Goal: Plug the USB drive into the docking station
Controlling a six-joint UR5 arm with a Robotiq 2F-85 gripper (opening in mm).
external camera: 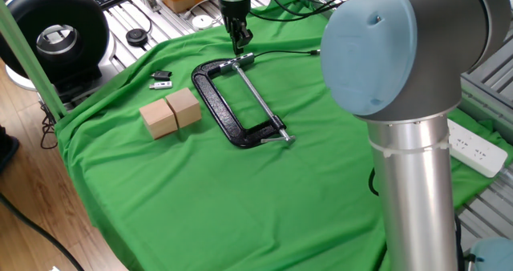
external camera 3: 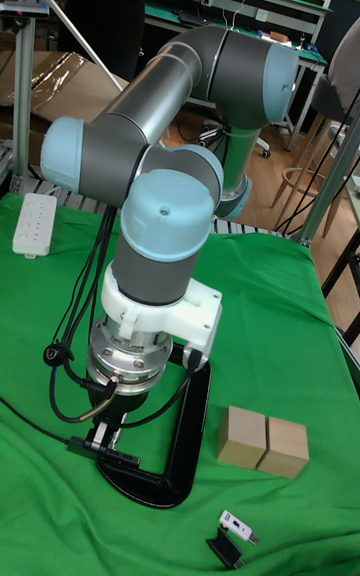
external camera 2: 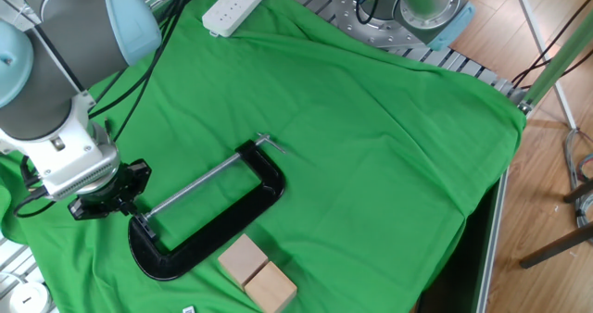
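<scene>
Desk: covered w/ green cloth (external camera: pixel 240 199), wrinkled, hanging over the near edge in one fixed view.

My arm (external camera 3: pixel 170 206): grey links, pale blue joint caps. Fills centre of the tall fixed view and the right side of one fixed view. Wrist points straight down at upper centre of that frame.

Black C-clamp (external camera: pixel 220 111): flat on cloth, centre-left of frame, screw rod running along its open side.

White power strip (external camera 2: pixel 236 6): top of the other fixed view, at the cloth's far edge, well apart from everything else.

Two wooden blocks (external camera: pixel 171 112): side by side, touching, just left of the clamp.

Jaws: hang vertical above the clamp's upper end. Fingers look narrow and close together in one fixed view, but can't tell if fully pressed together or pinching anything, as they are too dark and small. In the tall view cables partly hide them.

Docking station (external camera: pixel 243 59): slim grey stick, lying on cloth right under the jaws, beside the clamp's upper end. Thin black cable (external camera: pixel 288 54) runs in from the right up to it. Contact btw jaws and docking station: can't tell.

Small white-and-silver USB stick: behind the blocks. A small black bit (external camera: pixel 163 74) sits just beside it.
</scene>
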